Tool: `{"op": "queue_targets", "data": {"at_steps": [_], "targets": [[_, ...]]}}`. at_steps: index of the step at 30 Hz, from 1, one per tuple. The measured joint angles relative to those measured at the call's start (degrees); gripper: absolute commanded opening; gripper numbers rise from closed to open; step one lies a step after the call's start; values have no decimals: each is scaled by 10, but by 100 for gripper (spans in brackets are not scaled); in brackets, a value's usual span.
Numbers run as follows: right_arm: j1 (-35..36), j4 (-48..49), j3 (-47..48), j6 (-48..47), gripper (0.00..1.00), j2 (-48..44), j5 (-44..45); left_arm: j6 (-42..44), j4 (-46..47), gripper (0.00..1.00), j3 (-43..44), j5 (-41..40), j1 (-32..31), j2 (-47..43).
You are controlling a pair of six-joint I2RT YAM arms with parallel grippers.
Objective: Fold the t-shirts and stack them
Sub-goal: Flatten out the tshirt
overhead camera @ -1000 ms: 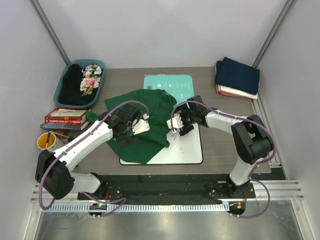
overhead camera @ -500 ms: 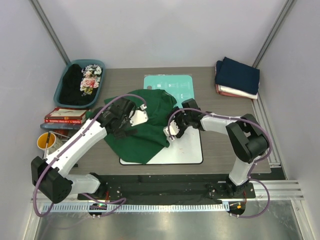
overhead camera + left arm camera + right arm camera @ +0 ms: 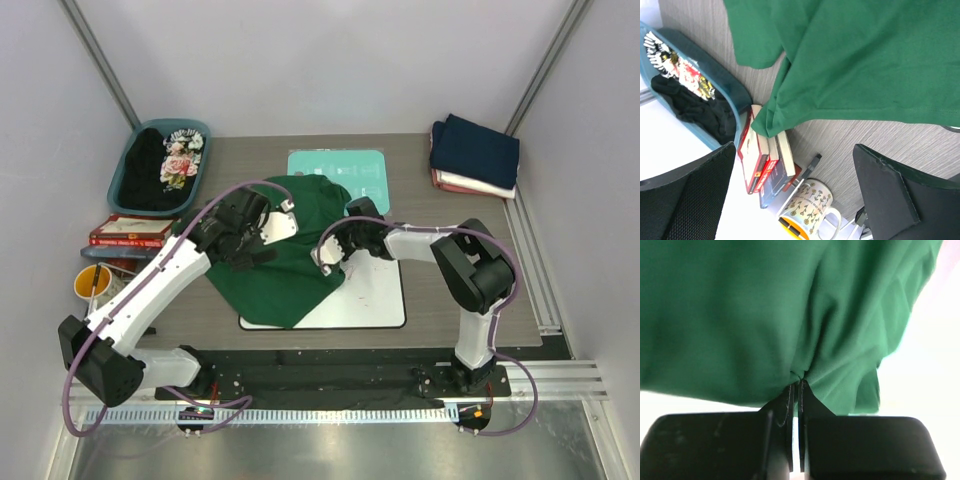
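- The green t-shirt (image 3: 285,275) was spread, rumpled, at the middle of the table (image 3: 450,280). Its 5 o'clock part was laid over the whiteboard (image 3: 375,300), and its 1 o'clock edge reached the teal board (image 3: 360,170).
- A black floral t-shirt (image 3: 150,175) was heaped in the basin (image 3: 125,170) at 10 o'clock.
- The folded t-shirts (image 3: 475,150), navy on top, were stacked at 2 o'clock.
- The left gripper (image 3: 794,149) was spread wide above the green t-shirt, with nothing gripped.
- The right gripper (image 3: 796,390) was clamped on a pinch of the green t-shirt.
- Books (image 3: 130,235) were seen at 9 o'clock and a mug (image 3: 92,282) at 8 o'clock.
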Motion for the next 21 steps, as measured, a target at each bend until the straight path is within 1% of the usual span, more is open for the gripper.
{"op": "queue_targets", "data": {"at_steps": [2, 4, 7, 8, 12, 14, 15, 17, 18, 19, 20, 21], "targets": [[-5, -50, 43, 2, 1, 0, 34, 2, 0, 100, -2, 7, 0, 0], [-16, -122, 112, 1, 1, 0, 75, 10, 0, 100, -3, 16, 1, 0], [-49, -193, 197, -12, 1, -4, 131, 21, 2, 100, -7, 31, 1, 0], [-61, -206, 209, -17, 1, -6, 144, 24, 2, 100, -7, 35, 1, 0], [-128, -277, 223, -40, 1, -18, 209, 38, 11, 100, -7, 58, 1, 12], [-156, -320, 217, -49, 1, -18, 248, 40, 20, 100, -7, 72, -1, 25], [-175, -331, 213, -50, 1, -18, 262, 40, 25, 100, -7, 79, -3, 34], [-192, -350, 200, -50, 1, -18, 290, 40, 36, 100, -7, 91, -11, 52], [-198, -359, 190, -50, 16, -18, 303, 41, 42, 100, -7, 100, -18, 64], [-200, -368, 182, -50, 36, -17, 313, 42, 48, 100, -7, 110, -26, 73], [-200, -376, 178, -48, 49, -15, 321, 42, 53, 100, -7, 118, -32, 80], [-199, -384, 176, -47, 60, -12, 327, 44, 61, 100, -7, 129, -43, 89]]}}
